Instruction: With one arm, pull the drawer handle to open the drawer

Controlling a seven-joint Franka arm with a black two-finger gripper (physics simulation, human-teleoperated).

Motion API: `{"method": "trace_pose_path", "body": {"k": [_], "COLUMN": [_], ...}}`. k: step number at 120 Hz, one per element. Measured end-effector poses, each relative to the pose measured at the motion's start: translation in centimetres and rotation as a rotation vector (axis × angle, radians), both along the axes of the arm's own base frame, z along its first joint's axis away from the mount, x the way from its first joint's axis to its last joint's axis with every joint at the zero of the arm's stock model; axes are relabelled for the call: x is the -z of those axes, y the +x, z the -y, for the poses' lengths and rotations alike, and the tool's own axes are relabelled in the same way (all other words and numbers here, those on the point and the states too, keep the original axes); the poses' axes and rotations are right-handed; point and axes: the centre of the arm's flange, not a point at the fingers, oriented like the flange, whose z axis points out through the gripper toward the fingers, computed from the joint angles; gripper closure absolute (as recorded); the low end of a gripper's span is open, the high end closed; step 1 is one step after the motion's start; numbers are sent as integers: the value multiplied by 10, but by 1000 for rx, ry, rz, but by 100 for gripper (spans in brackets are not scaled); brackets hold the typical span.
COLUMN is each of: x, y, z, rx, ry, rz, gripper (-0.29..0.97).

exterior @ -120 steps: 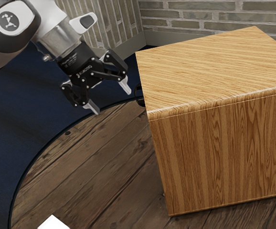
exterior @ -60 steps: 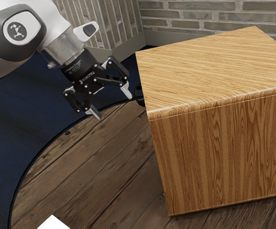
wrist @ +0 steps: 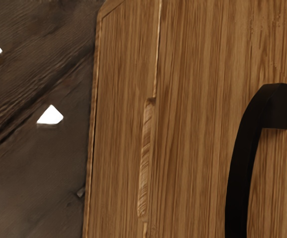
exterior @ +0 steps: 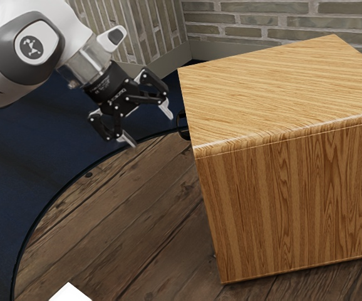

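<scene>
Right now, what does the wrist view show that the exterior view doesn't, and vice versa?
Wrist view: the drawer front face-on, its seam, and the curved bar of the black handle.
Exterior view: the gripper, open, just short of the cabinet, plus the cabinet's top and side and the brick wall.
Both: the wood-grain cabinet, the handle (a sliver at the cabinet's edge in the exterior view) and the plank floor.
</scene>
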Motion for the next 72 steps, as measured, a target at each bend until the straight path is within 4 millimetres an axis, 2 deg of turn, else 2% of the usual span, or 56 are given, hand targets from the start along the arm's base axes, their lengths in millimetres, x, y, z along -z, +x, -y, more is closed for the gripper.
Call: {"method": "trace_pose_path", "body": {"k": [14, 32, 72], "x": [0, 14, 26], "y": [2, 7, 10], "z": [2, 1, 3], "rx": [-3, -7, -13], "ry": [-1, -7, -10], "rz": [9, -9, -15], "gripper": [0, 0, 0]}}
